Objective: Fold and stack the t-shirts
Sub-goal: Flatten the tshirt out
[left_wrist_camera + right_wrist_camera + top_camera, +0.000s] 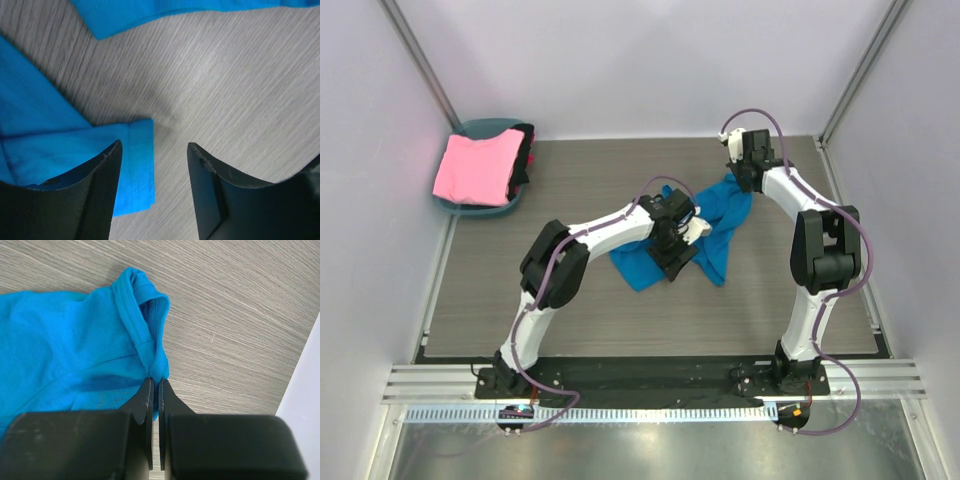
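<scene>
A blue t-shirt (712, 232) lies crumpled in the middle of the table. My right gripper (744, 178) is shut on its sleeve end at the far right; the right wrist view shows the jaws (154, 382) pinching the sleeve hem (135, 320). My left gripper (672, 240) is open and hovers low over the shirt's near part. In the left wrist view its fingers (155, 150) straddle a blue sleeve edge (137, 165) and bare table. A pink t-shirt (477, 166) lies folded on a teal basket at the far left.
The teal basket (485, 208) at the far left corner also holds a dark garment (525, 160) under the pink shirt. White walls and metal posts border the wood-grain table (570, 310) on three sides.
</scene>
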### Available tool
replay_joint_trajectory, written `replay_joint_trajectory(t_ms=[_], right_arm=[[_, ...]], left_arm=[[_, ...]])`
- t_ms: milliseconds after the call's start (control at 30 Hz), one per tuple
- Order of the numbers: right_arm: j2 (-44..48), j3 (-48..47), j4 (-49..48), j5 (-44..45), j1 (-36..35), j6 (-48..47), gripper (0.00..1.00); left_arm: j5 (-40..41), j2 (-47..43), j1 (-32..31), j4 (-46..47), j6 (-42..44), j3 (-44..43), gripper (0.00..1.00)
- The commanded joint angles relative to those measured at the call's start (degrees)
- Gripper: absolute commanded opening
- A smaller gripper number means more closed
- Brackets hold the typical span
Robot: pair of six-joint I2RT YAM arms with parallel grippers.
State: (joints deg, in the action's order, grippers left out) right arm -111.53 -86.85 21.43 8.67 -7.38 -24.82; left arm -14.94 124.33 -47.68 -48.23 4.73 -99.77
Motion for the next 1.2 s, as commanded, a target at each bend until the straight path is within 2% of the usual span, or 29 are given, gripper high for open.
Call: replay_joint_trajectory(t_ms=[0,233,367,400,467,500,633,667,700,800,900,933,1000,1167], right_arm=[[1.3,-0.4,-1.8,-0.7,0.3,1.2,0.01],[2.6,1.7,-2.0,-0.3,0.6,0.8,0.01],[3.7,2.4,-2.0,-0.1,0.8,0.9,0.01],[3.9,2.6,-2.1,-0.1,0.7,0.8,0.01],[4.5,3.1,-2.0,0.4,0.7,0.9,0.01],[4.6,3.3,-2.0,0.5,0.7,0.8,0.01],[6.0,4.7,-2.1,1.2,0.8,1.1,0.01],[6.3,5.0,-2.2,1.2,1.0,1.2,0.01],[6.9,5.6,-2.4,1.2,1.0,1.3,0.01],[8.2,6.3,-2.4,1.2,0.9,1.7,0.01],[9.1,5.7,-2.4,0.8,1.0,2.7,0.01],[10.4,5.1,-2.4,0.9,0.9,2.8,0.01],[11.9,4.6,-2.4,1.1,1.0,3.6,0.01],[20.4,7.0,-2.5,0.0,1.0,4.7,0.01]], left_arm=[[0.3,0.9,-0.4,2.5,0.1,-2.1,0.56],[0.5,1.8,-0.4,5.5,0.1,-1.0,0.53],[1.0,2.8,-0.4,7.8,-0.2,0.1,0.45],[0.8,3.0,-0.4,8.1,-0.7,0.4,0.38],[0.3,3.3,-0.4,9.0,-1.1,1.4,0.33],[0.0,3.5,-0.4,9.2,-1.6,1.8,0.27],[-0.3,3.6,-0.4,9.3,-2.3,3.0,0.15],[0.3,3.5,-0.4,8.9,-2.2,3.3,0.1],[1.0,2.9,-0.3,8.6,-1.8,3.4,0.0],[2.4,0.8,0.3,4.6,-0.3,2.5,0.0],[5.2,-5.5,2.9,0.2,2.2,2.5,0.0],[5.9,-11.1,5.0,-0.2,3.2,3.2,0.0],[7.2,-16.5,7.2,-2.0,6.2,4.2,0.0],[11.2,-33.5,17.6,-6.8,9.2,5.2,0.0]])
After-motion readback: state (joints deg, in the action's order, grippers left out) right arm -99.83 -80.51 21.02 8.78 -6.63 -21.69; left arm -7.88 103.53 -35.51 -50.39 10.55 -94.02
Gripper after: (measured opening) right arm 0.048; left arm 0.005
